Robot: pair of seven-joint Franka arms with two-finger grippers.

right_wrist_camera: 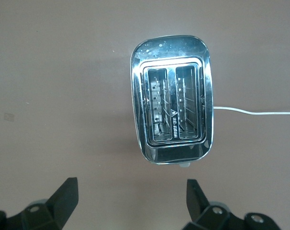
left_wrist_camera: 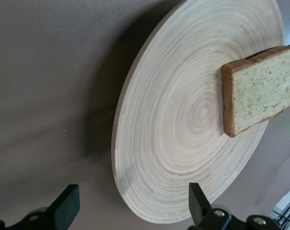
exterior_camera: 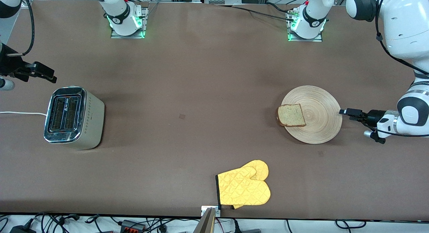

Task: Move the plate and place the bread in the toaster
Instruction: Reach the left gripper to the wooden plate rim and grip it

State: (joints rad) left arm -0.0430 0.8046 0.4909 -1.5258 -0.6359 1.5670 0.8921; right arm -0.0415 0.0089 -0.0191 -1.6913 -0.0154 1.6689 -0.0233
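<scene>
My left hand (exterior_camera: pixel 342 111) gapes empty just beside the plate (exterior_camera: pixel 320 122) rim; right hand (right_wrist_camera: pixel 130 199) gapes empty above the toaster (exterior_camera: pixel 72 117); bread (exterior_camera: pixel 291 115) overhangs the plate's edge.

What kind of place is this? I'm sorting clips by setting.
Likely a robotics lab, not a kitchen: two arms bolted to a brown table, loose cables along its edge, and staged props: a toaster, a plate with bread.

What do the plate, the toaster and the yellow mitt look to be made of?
Plate: pale wood or bamboo, matte, judging by its concentric ring grain. Toaster: polished metal on top, mirror-like with reflections; the side looks brushed or satin. Mitt: quilted yellow fabric with diamond stitching and a dark cuff edge, probably cotton.
</scene>
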